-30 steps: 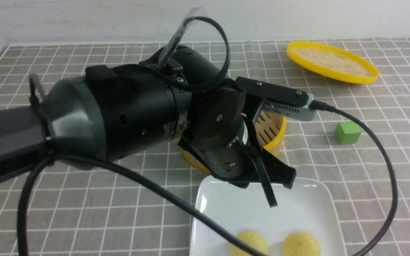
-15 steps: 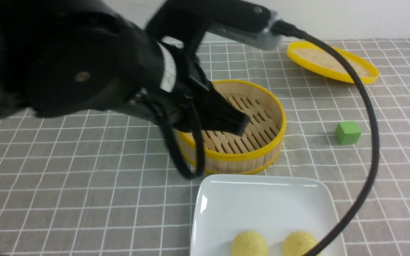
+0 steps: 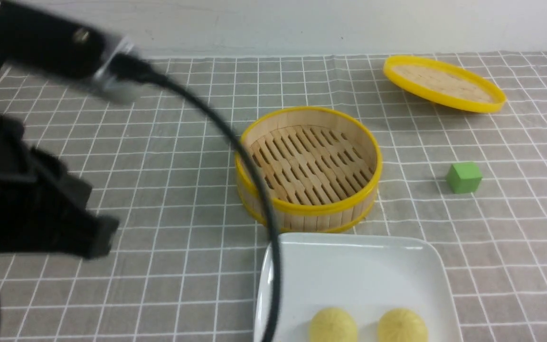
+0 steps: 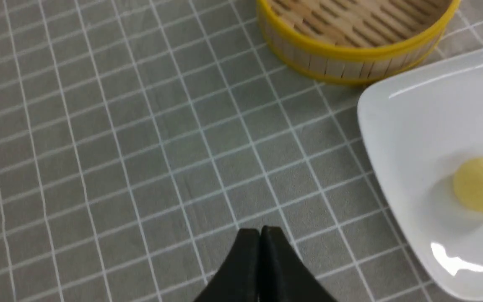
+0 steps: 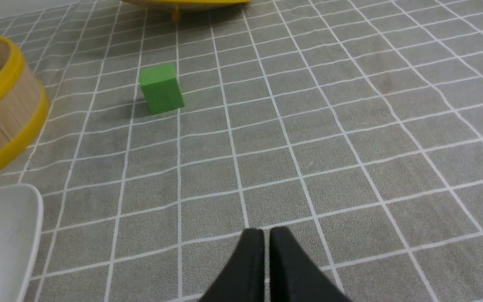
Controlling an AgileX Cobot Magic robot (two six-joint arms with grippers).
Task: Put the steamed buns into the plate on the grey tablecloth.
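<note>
Both buns (image 3: 333, 325) rest on the plate (image 3: 349, 266), lower right; left end effector (image 4: 260, 233) and right end effector (image 5: 266, 233) clenched empty. We fear the cable (image 3: 260, 190) (dangling) snagging the plate.

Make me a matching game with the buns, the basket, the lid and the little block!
Things:
1. steamed buns
2. steamer basket
3. lid
4. cube

Clues:
A. green
B. empty, just behind the plate
C. sitting on the plate
D. farthest back on the grey tablecloth

Pairs: 1-C, 2-B, 3-D, 4-A.
</note>
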